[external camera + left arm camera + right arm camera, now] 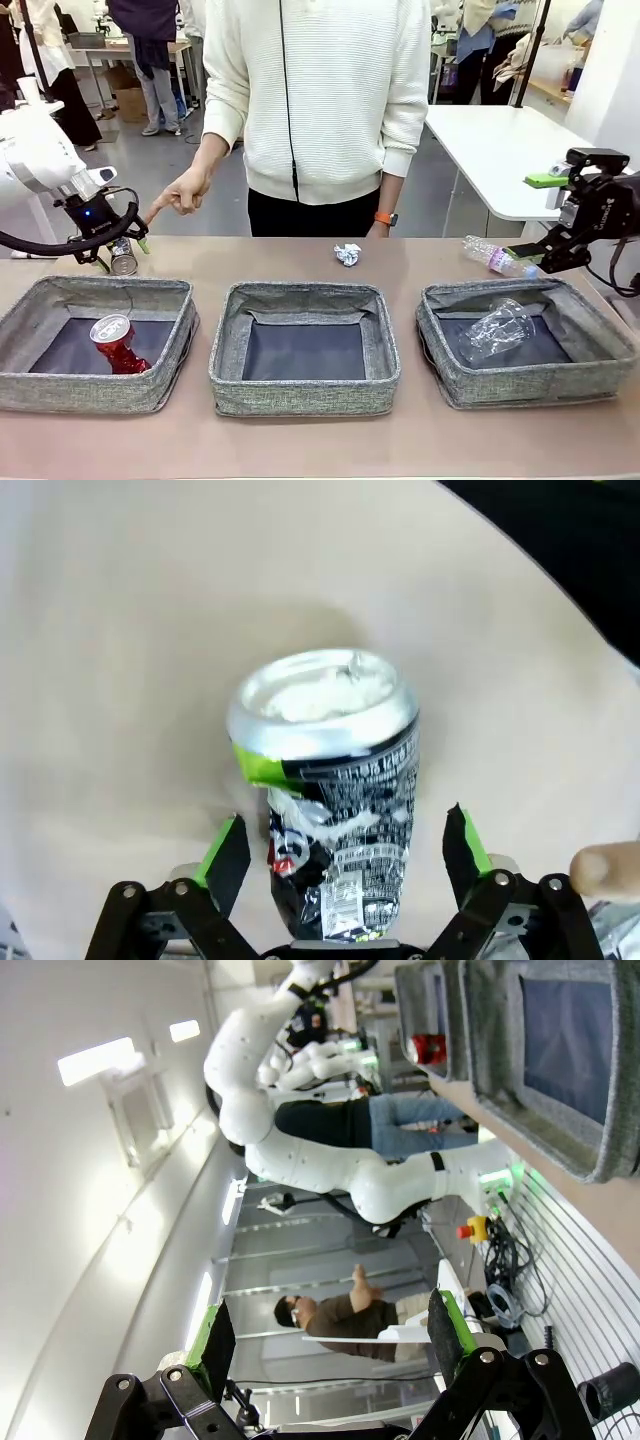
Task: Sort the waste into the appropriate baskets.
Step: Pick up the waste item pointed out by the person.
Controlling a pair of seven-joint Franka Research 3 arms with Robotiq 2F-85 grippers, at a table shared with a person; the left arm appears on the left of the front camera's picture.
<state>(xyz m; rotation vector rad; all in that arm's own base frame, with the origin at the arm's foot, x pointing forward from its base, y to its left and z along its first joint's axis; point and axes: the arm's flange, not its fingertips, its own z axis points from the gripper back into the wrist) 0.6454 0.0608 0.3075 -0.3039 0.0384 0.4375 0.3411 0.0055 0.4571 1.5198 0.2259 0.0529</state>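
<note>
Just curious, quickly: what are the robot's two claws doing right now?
Left gripper: open, straddling the crushed silver-and-black metal can, not gripping.
Right gripper: open, empty.

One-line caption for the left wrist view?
Open left gripper straddles a dented silver-dark can lying on the tan table, pads clear of its sides.

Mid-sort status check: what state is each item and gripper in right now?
Left gripper: open, straddling silver-dark can.
Silver-dark can: lying on table, dented.
Crushed red can: lying in left basket.
Clear plastic cup: on its side in right basket.
Bottle: lying on table.
Paper ball: on table, crumpled.
Right gripper: open, empty.
</note>
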